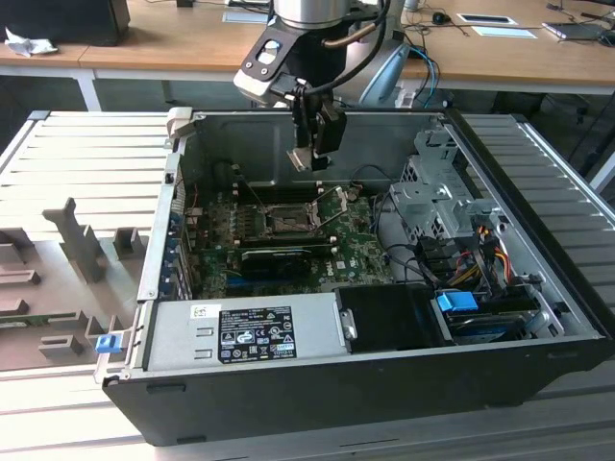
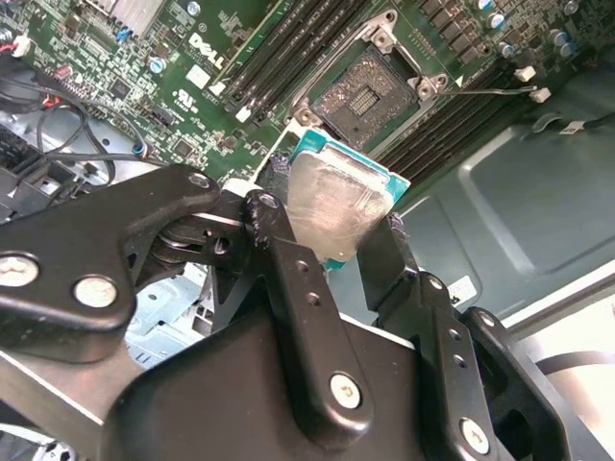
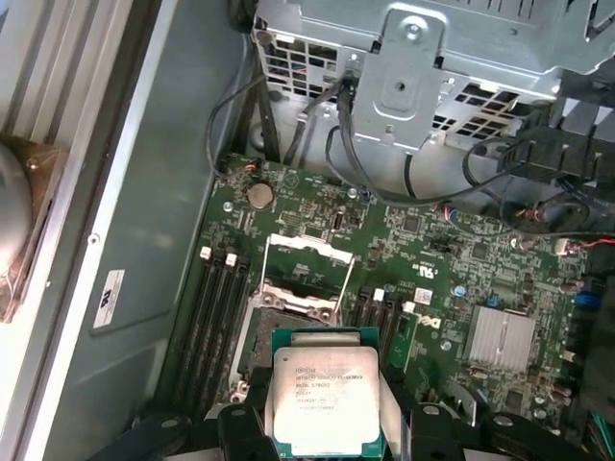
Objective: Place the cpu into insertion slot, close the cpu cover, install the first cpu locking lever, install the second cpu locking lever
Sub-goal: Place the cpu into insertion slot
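My gripper (image 1: 315, 154) hangs inside the open computer case, above the green board. It is shut on the cpu (image 3: 325, 399), a flat square chip with a pale metal top, pinched by two opposite edges between the black fingers (image 2: 279, 197). The cpu (image 2: 336, 206) is in the air, clear of the board. Below it lies the insertion slot (image 2: 360, 91), a dark square socket with a silver rim, bare and uncovered (image 1: 285, 219). The cpu cover (image 3: 309, 250) stands swung up at the socket's right edge. A thin wire lever (image 2: 490, 91) sticks out beside the socket.
Memory slots (image 2: 288, 48) flank the socket. A long black card (image 1: 279, 254) lies just in front of it. The grey power supply (image 1: 240, 331) fills the case's front, and a metal drive cage (image 1: 432, 192) with cables stands on the exterior view's right. Grey fixtures (image 1: 82, 240) sit outside the case.
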`<state>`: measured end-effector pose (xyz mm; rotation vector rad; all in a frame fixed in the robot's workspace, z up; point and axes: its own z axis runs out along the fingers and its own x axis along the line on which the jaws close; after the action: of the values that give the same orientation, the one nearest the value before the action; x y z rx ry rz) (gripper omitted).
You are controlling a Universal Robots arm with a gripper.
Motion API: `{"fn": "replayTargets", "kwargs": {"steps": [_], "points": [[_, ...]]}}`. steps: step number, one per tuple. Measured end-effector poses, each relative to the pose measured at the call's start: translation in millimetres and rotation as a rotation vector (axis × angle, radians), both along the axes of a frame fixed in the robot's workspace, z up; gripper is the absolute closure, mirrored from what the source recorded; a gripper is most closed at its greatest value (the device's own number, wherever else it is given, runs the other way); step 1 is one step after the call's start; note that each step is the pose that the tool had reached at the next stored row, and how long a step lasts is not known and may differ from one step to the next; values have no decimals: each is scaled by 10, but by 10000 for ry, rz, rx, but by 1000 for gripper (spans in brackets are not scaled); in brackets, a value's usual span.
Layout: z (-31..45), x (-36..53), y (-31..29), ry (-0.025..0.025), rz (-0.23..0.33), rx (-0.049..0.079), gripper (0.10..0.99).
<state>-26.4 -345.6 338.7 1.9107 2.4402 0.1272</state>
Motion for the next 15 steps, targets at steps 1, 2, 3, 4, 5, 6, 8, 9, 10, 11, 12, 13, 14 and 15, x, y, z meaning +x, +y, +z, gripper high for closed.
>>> {"fn": "replayTargets", "kwargs": {"steps": [1,2,3,4,5,6,8,9,10,11,12,13,14,15], "points": [[-2,0,0,0,-76,0,557],[-3,0,0,1,-147,-1,557],[-5,0,0,1,-235,-1,557],[-8,0,0,1,-360,-1,557],[-9,0,0,0,-405,0,557],[-9,0,0,0,-448,0,557],[-11,0,0,1,-546,-1,557],[-12,0,0,0,-611,0,557],[-13,0,0,1,-660,0,557],[-14,0,0,0,-736,0,557],[-14,0,0,1,-791,-1,557],[-15,0,0,1,-834,0,557],[-17,0,0,1,-900,0,557],[-17,0,0,0,-940,-1,557]]}}
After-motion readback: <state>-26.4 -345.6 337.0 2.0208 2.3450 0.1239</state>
